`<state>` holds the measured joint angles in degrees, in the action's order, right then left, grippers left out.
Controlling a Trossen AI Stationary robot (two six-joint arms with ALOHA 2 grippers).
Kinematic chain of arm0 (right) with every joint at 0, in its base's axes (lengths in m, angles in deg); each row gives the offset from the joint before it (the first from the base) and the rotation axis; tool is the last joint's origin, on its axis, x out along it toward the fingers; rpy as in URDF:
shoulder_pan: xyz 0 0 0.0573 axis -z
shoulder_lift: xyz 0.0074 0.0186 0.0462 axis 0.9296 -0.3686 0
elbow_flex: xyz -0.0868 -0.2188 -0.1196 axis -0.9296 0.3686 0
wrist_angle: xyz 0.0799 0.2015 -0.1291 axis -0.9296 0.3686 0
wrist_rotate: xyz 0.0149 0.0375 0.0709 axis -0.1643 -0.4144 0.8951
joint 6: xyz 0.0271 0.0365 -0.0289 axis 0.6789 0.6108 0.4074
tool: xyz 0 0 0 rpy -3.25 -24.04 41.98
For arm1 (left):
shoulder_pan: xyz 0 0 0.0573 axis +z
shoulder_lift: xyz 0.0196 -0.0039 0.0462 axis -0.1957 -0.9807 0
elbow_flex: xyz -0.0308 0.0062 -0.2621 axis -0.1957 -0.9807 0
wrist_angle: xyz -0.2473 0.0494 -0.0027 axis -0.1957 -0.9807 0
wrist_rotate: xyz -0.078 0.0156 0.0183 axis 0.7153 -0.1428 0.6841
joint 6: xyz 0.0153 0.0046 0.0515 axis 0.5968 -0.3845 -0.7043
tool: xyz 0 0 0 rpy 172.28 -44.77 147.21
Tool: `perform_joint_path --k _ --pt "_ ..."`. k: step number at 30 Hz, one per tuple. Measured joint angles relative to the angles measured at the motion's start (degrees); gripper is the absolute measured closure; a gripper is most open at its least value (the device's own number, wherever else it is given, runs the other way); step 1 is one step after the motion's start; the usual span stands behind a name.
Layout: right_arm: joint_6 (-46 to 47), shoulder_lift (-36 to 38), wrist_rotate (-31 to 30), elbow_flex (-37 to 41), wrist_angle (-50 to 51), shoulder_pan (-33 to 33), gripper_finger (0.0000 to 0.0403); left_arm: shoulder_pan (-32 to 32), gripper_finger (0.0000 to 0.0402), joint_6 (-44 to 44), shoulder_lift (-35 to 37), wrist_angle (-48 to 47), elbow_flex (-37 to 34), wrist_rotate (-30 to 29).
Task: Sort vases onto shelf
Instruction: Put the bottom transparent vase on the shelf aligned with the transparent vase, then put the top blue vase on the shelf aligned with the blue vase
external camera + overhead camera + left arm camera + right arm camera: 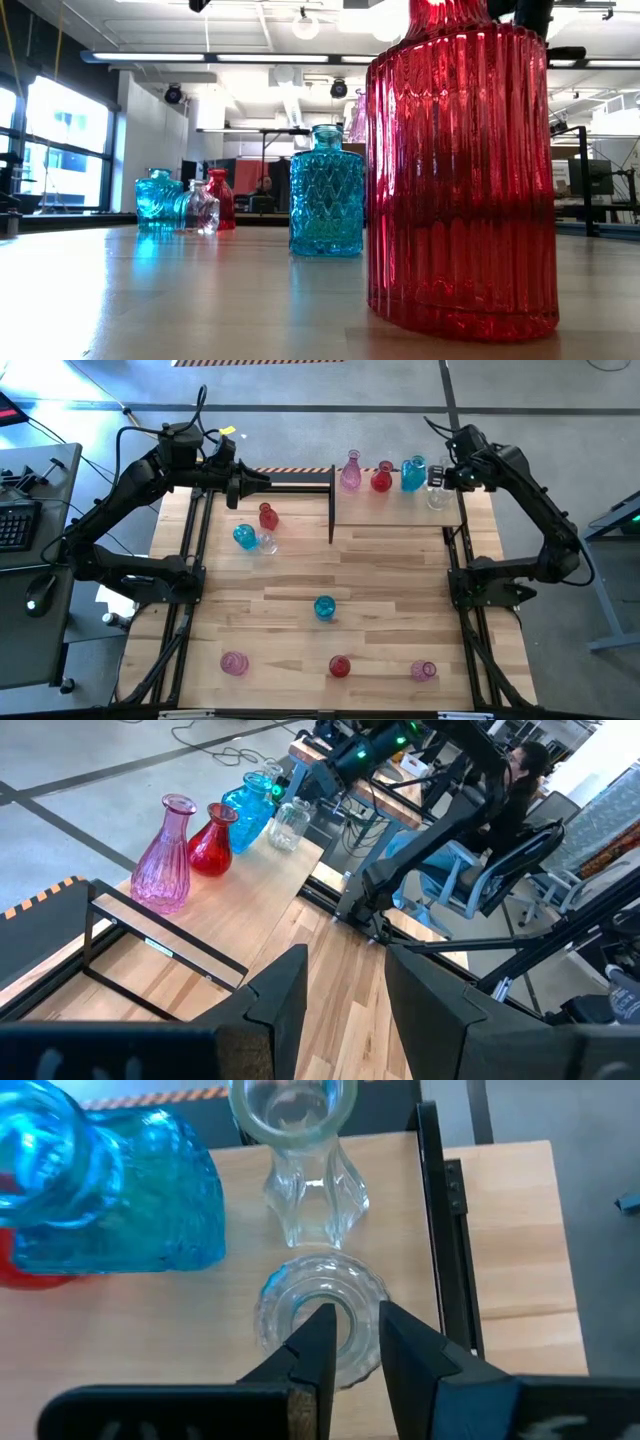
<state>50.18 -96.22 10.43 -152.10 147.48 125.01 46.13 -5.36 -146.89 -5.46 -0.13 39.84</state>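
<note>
Placing: right gripper (348,1342) pinches the rim of a clear vase (320,1315) on the shelf (395,512).
Tip: release straight up, clear of the blue vase (110,1200).
Left gripper (345,990): parted, empty, waiting.

The right gripper (350,1342) reaches over the far right corner of the shelf (395,510), its fingers pinched on a clear vase's (322,1320) rim. The left gripper (345,985) waits left of the shelf, fingers apart.
</note>
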Motion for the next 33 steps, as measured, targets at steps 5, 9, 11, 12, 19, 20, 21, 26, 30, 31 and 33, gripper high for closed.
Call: perform_joint_path --k 5,9,11,12,19,20,21,26,30,31,33 --pt "-1.4 1.8 0.6 0.0 -1.0 -0.1 0.0343 0.0 0.0275 0.0 0.0 0.0 0.0 0.0" --pt "-3.2 2.3 3.0 0.0 -0.9 -1.0 0.0343 0.0 0.0275 0.0 0.0 0.0 0.0 0.0" --pt "-3.9 2.3 4.2 0.0 -1.0 -1.8 0.0343 0.0 0.0275 0.0 0.0 0.0 0.0 0.0" --pt "-4.2 2.3 5.0 0.0 -1.1 -2.4 0.0343 0.0 0.0275 0.0 0.0 0.0 0.0 0.0" --pt "-6.2 2.3 9.7 0.0 -4.6 -7.2 0.0343 0.0 0.0275 0.0 0.0 0.0 0.0 0.0" --pt "-6.4 2.3 10.1 0.0 -5.1 -7.9 0.0343 0.0 0.0275 0.0 0.0 0.0 0.0 0.0" --pt "-6.7 2.3 10.7 0.0 -5.5 -8.6 0.0343 0.0 0.0275 0.0 0.0 0.0 0.0 0.0" --pt "-7.5 2.3 11.3 0.0 -5.8 -12.1 0.0343 0.0 0.0275 0.0 0.0 0.0 0.0 0.0" --pt "-6.9 2.3 11.4 0.0 -5.8 -15.0 0.0343 0.0 0.0275 0.0 0.0 0.0 0.0 0.0" --pt "-6.2 2.3 11.5 0.0 -5.8 -15.7 0.0343 0.0 0.0275 0.0 0.0 0.0 0.0 0.0" --pt "-4.6 2.4 11.5 0.0 -5.8 -17.1 0.0343 0.0 0.0275 0.0 0.0 0.0 0.0 0.0"
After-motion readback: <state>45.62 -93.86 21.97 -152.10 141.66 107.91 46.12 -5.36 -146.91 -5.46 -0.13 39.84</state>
